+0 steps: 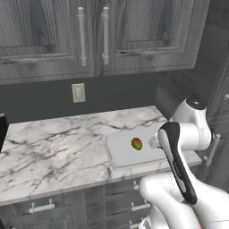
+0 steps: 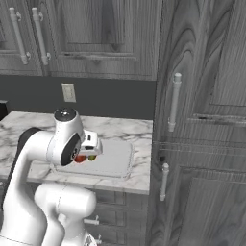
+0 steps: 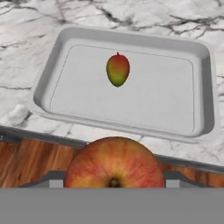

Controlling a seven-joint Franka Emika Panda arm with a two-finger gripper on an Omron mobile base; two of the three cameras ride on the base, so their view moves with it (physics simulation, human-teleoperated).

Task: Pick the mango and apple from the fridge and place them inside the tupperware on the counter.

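A: Where is the mango (image 3: 117, 69) right now?

B: It lies inside the tupperware (image 3: 201, 87), on the flat floor of the tray, toward its far part in the hand view. The tupperware sits on the white marble counter (image 1: 53, 147), near the counter's right end and close to its front edge.

A: And the apple (image 3: 114, 163)?

B: The gripper (image 3: 114, 181) is clamped on it. In the hand view the red fruit sits between the two dark fingertips (image 3: 50, 178), one on each side. It hangs just short of the near rim of the tupperware, over the counter's front edge.

A: Can you see it from the base?

B: In the right base view, a bit of red shows under the hand, above the tray's left part, mostly hidden by the arm's wrist.
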